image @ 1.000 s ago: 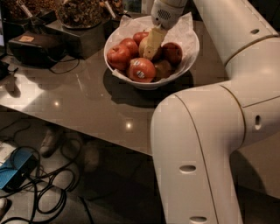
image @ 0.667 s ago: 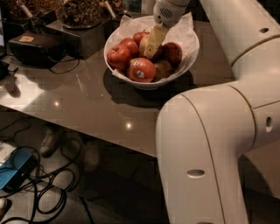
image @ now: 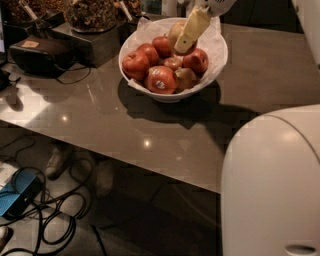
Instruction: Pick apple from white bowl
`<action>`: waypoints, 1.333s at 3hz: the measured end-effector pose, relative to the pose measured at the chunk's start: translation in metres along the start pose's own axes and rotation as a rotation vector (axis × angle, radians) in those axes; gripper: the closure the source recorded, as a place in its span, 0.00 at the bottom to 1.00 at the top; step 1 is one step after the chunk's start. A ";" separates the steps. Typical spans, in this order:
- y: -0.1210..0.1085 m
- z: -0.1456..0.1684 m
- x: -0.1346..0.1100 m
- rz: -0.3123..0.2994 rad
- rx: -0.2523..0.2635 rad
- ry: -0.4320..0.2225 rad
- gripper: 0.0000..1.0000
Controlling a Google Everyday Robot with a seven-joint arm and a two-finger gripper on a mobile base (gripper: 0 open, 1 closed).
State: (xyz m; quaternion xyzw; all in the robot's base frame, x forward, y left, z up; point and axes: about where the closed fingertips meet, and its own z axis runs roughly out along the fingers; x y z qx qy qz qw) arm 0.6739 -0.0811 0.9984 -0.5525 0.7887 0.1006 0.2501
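The white bowl [image: 216,60], lined with crinkled paper, stands on the brown table at the top middle and holds several apples. The pale yellow-green apple [image: 174,31] is held above the pile. My gripper [image: 181,44] comes down from the top edge over the bowl. One cream-coloured finger [image: 193,26] lies across the apple's right front, and the other is hidden behind it. The gripper looks closed on this apple, which hangs a little above the red ones.
A deep red apple with a white sticker [image: 160,80] lies at the bowl's front. A black device [image: 42,54] and snack containers [image: 91,14] stand at the back left. My white arm body [image: 272,180] fills the lower right. Cables [image: 40,215] lie on the floor.
The gripper has shifted slightly up and right, over the bowl, and the pale apple now shows beside it. The big arm segment has swung right and lower in view.
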 end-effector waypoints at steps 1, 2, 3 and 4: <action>0.015 -0.025 -0.011 -0.032 0.003 -0.021 1.00; 0.044 -0.041 -0.036 -0.122 -0.007 -0.025 1.00; 0.077 -0.048 -0.057 -0.227 -0.036 -0.030 1.00; 0.075 -0.048 -0.062 -0.228 -0.021 -0.045 1.00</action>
